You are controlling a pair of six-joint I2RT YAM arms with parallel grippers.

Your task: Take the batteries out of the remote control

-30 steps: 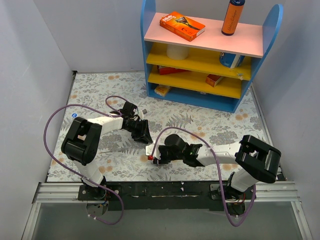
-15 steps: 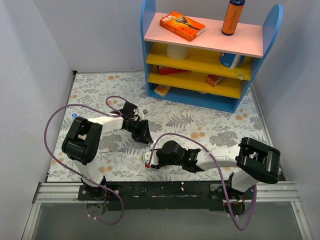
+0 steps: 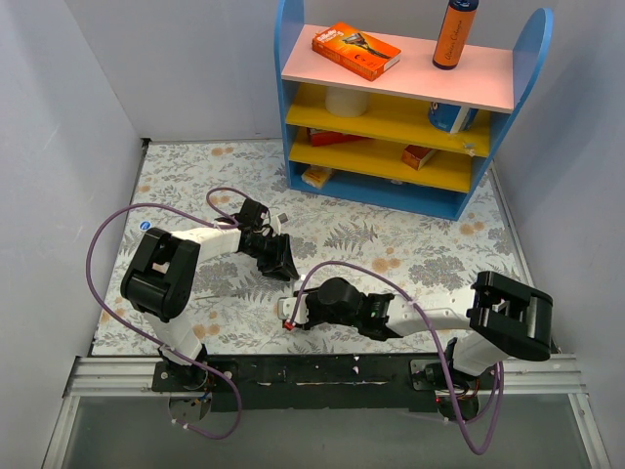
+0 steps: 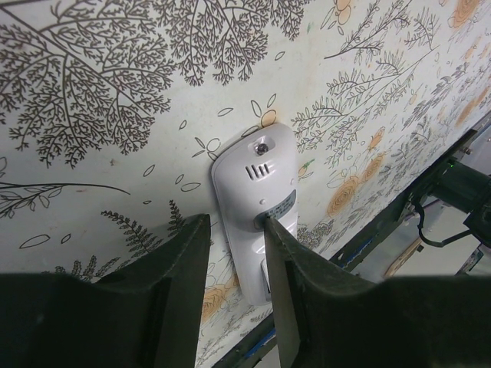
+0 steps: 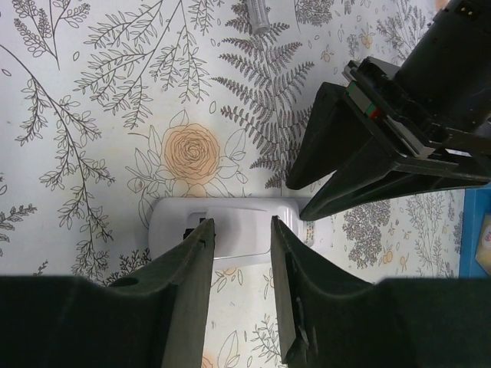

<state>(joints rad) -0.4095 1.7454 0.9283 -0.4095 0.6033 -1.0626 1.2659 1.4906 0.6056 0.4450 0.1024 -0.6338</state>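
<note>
The white remote control (image 5: 238, 218) lies back side up on the floral mat, also in the left wrist view (image 4: 253, 192) and top view (image 3: 287, 301). My right gripper (image 5: 239, 228) is part shut, its fingers (image 5: 192, 261) gripping the back cover; a dark gap shows at the cover's left end. My left gripper (image 4: 234, 230) is open at the remote's other end. Its right finger (image 4: 288, 276) rests on top of the remote, and the left finger stands beside it. The batteries are hidden.
A blue shelf unit (image 3: 391, 186) with boxes and bottles stands at the back right. A small silvery rod (image 5: 259, 14) lies on the mat beyond the remote. The black rail (image 3: 312, 371) runs along the near edge. Grey walls enclose the sides.
My right arm has risen a little and turned, keeping its gripper over the remote's near end. The left arm has stayed in place.
</note>
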